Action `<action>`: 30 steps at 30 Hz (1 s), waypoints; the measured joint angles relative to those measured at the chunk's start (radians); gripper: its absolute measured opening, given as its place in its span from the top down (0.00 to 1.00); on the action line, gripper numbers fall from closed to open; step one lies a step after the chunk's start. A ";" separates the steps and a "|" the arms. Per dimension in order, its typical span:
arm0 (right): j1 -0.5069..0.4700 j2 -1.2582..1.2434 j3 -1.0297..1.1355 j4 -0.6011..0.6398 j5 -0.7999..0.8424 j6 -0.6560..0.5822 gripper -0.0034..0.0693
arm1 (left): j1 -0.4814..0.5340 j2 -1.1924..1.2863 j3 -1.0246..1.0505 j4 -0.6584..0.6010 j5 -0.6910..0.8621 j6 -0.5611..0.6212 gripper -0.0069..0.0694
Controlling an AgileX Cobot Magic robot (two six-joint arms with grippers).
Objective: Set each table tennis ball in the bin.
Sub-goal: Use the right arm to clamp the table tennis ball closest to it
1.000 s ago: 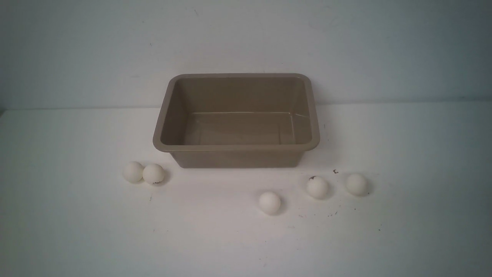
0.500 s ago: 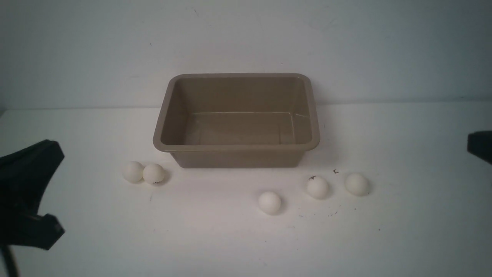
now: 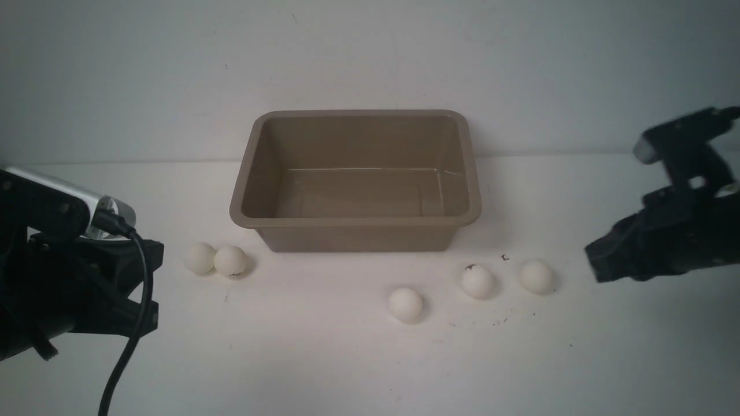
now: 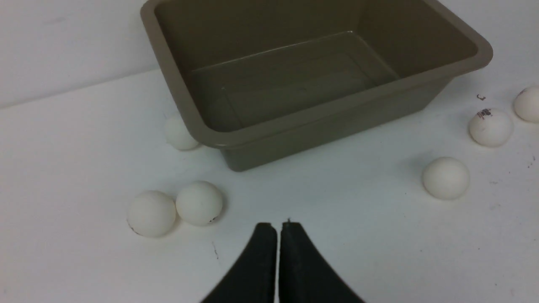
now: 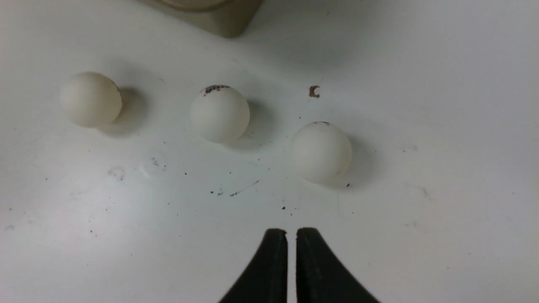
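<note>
The taupe bin [image 3: 355, 222] stands at the middle of the white table, with nothing inside. Two table tennis balls [image 3: 200, 258] [image 3: 230, 261] touch each other off its front left corner. Three more [image 3: 405, 304] [image 3: 477, 281] [image 3: 536, 276] lie in front of its right half. In the left wrist view another ball [image 4: 179, 132] sits half hidden by the bin's [image 4: 294, 120] side wall. My left gripper [image 3: 133, 283] [image 4: 278, 227] is shut and empty, left of the pair. My right gripper [image 3: 595, 263] [image 5: 292, 232] hangs right of the rightmost ball [image 5: 322, 152], its fingers a thin slit apart, holding nothing.
A white wall rises right behind the bin. A black cable [image 3: 136, 323] hangs from my left wrist down to the table's near edge. Small dark specks [image 5: 313, 91] mark the table near the right-hand balls.
Both arms have come into the front view from the sides, the left toward the ball pair, the right toward the rightmost ball. Balls and bin have not moved.
</note>
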 joint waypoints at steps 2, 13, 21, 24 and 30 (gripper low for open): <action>0.070 0.056 -0.047 -0.163 -0.002 0.151 0.92 | 0.000 0.001 0.000 0.005 0.000 0.000 0.91; 0.191 0.336 -0.320 -0.641 0.128 0.619 0.64 | 0.000 0.001 0.000 0.006 0.019 0.000 0.91; 0.191 0.420 -0.396 -0.623 0.161 0.625 0.31 | 0.000 0.001 0.000 0.007 0.022 0.000 0.91; 0.191 0.456 -0.397 -0.623 0.164 0.625 0.26 | 0.000 0.001 0.000 0.007 0.022 0.000 0.91; 0.191 0.504 -0.397 -0.623 0.146 0.627 0.26 | 0.000 0.001 0.000 0.007 0.022 0.000 0.91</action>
